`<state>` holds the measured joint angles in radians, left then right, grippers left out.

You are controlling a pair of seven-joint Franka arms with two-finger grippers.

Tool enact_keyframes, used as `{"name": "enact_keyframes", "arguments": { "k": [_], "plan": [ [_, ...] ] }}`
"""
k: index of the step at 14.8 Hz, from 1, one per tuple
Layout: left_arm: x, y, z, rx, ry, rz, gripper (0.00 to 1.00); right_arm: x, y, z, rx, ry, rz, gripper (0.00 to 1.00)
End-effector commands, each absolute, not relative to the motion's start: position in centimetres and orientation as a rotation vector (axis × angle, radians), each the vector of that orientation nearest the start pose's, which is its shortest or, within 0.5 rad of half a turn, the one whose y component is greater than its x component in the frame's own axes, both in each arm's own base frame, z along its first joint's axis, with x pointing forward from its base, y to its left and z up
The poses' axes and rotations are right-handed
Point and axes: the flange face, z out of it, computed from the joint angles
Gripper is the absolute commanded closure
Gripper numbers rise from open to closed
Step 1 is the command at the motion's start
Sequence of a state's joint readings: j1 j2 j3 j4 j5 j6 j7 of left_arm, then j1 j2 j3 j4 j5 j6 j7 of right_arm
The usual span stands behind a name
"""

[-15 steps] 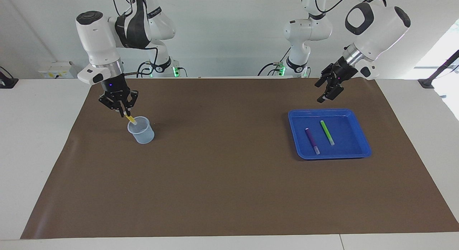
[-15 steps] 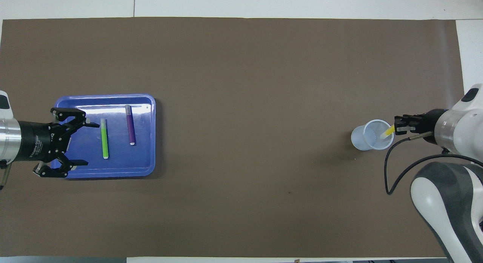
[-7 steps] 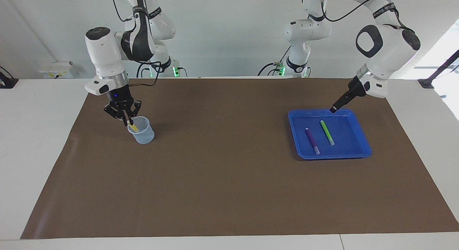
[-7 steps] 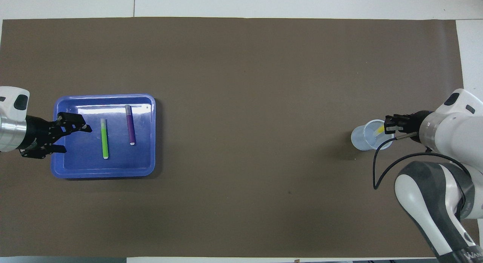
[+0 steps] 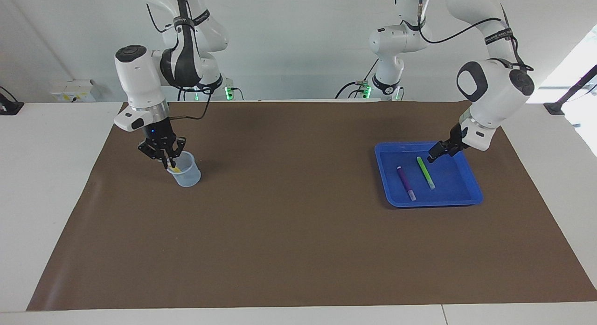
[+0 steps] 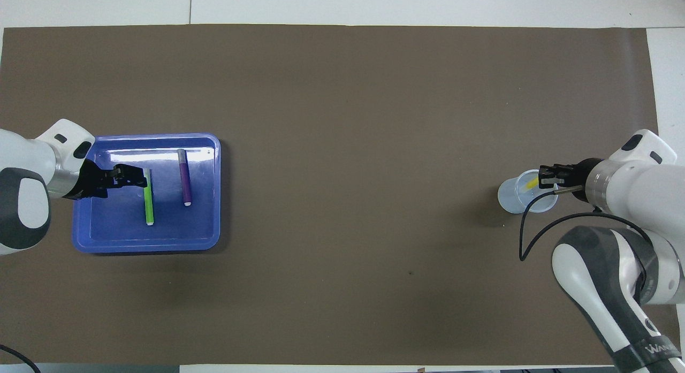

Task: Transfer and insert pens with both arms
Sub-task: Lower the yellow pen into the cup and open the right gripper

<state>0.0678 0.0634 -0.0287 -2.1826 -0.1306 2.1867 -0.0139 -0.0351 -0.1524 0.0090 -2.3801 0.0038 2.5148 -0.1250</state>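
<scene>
White walls back a pale surface (image 5: pixel 46 185) spread with a brown mat (image 5: pixel 298 231). Facing the robots, the right tool (image 5: pixel 169 164) dips into the clear cup (image 5: pixel 185 175) at the right arm's end, the yellow pen (image 5: pixel 174 169) at its fingertips; whether the grip is shut or loosening I cannot tell. If the arm lifts too soon, the pen could drag the light cup over. The left tool (image 5: pixel 434 153) hangs low over the blue tray (image 5: pixel 473 194), just beside the green pen (image 5: pixel 425 172), with the purple pen (image 5: pixel 406 182) next to that. The 2 arms' bases stand at the wall.

From overhead, the left tool (image 6: pixel 132 177) covers the green pen's (image 6: pixel 148 204) end farther from the robots; its fingers seem spread, gripping nothing. A descent off the pen's line might roll it against the purple pen (image 6: pixel 185 176). The yellow pen (image 6: pixel 530 183) leans inside the cup (image 6: pixel 511 197).
</scene>
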Motion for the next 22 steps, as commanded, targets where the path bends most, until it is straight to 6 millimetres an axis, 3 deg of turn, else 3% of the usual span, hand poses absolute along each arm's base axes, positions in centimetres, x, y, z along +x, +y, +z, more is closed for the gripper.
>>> {"name": "enact_keyframes", "arguments": {
  "k": [1, 4, 6, 10, 12, 16, 19, 20, 21, 22],
  "plan": [
    [53.2, 0.4, 33.6, -3.220, -0.090, 0.087, 0.09, 50.2, -2.8, 41.2, -3.133, -0.089, -0.468, 0.13],
    [52.9, 0.0, 32.5, -3.219, -0.068, 0.102, 0.17, 50.9, -3.7, 42.1, -3.135, -0.065, -0.485, 0.00],
    [52.9, -0.6, 30.9, -3.206, -0.020, 0.131, 0.18, 51.4, -3.8, 43.3, -3.138, -0.063, -0.451, 0.00],
    [52.9, -0.7, 29.9, -3.175, 0.034, 0.148, 0.20, 52.6, -3.7, 48.2, -3.141, 0.024, -0.314, 0.00],
    [52.9, -0.6, 29.9, -3.175, 0.031, 0.143, 0.25, 52.9, -3.5, 50.8, -3.144, 0.023, -0.265, 0.00],
    [53.1, -0.8, 29.9, -3.174, 0.042, 0.128, 0.54, 54.5, -2.6, 55.7, -3.157, 0.076, -0.128, 0.00],
    [53.0, -0.7, 29.9, -3.174, 0.040, 0.131, 0.67, 55.3, -1.4, 58.5, -3.162, 0.073, -0.063, 0.00],
    [53.0, -0.7, 29.9, -3.174, 0.038, 0.131, 0.75, 55.6, -1.2, 59.4, -3.163, 0.081, -0.044, 0.00],
    [53.0, -0.7, 29.9, -3.174, 0.038, 0.131, 0.91, 55.9, -1.1, 60.1, -3.163, 0.094, -0.015, 0.00],
    [53.0, -0.5, 29.9, -3.174, 0.033, 0.131, 1.00, 56.0, -1.1, 60.9, -3.161, 0.113, 0.004, 0.00]
  ]
}}
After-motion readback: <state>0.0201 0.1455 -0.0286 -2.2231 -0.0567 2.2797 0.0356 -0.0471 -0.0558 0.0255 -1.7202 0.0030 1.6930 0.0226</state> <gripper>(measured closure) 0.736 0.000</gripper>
